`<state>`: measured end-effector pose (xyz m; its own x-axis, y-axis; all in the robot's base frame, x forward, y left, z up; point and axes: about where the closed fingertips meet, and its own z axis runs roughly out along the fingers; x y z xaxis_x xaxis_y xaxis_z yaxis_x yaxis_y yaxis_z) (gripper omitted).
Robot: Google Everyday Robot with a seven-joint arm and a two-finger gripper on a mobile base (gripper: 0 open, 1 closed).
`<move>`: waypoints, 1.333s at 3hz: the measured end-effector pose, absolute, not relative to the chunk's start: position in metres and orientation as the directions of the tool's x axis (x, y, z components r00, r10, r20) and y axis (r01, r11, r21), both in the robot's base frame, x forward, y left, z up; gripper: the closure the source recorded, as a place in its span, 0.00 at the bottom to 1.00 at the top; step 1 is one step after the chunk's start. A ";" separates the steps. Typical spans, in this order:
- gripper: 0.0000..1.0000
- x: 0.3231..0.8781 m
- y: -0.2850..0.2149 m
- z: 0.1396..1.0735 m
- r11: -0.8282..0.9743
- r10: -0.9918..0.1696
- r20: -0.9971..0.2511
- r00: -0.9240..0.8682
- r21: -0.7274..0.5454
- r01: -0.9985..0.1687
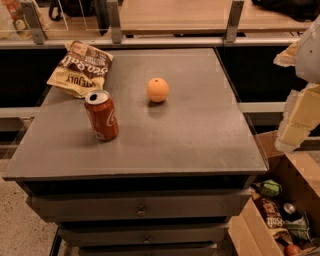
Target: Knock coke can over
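Over on the far right edge of the view we have the pincer (298, 121), a pale, blocky shape hanging off the right side of the table (200, 127), above a cardboard box (304, 172) on the floor, and whether it is released or clenched I cannot tell from here. It holds nothing that can be made out, and it touches nothing on the table. Below it, the open box holds a jumble: something green (270, 188), a dark can (289, 210) and a brown snack packet (271, 213). Moving left onto the grey table top, the first thing we meet is the orange (158, 90), sitting alone near the middle, a little towards the back. And there is the one that matters: the coke can (102, 116), red with white script, standing upright on its base near the left side, towards the front edge, silver top facing up. It is well apart from the pincer, with the whole width of the table between them, and the orange lies behind it and to the right. Behind the can, at the back left corner, a brown and yellow chip bag (81, 68) lies flat. Under the table top, grey drawers (140, 206) face us, and a wooden counter (175, 15) runs across the back.
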<state>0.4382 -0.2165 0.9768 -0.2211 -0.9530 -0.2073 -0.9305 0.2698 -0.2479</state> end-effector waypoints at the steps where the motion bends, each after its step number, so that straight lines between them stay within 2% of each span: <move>1: 0.00 0.438 -0.216 0.977 0.270 -0.953 -0.208 -0.221 -0.250 -0.930; 2: 0.00 0.442 -0.208 0.969 0.278 -0.941 -0.260 -0.218 -0.223 -0.934; 4: 0.00 0.446 -0.139 0.947 0.241 -0.897 -0.416 -0.149 -0.177 -0.954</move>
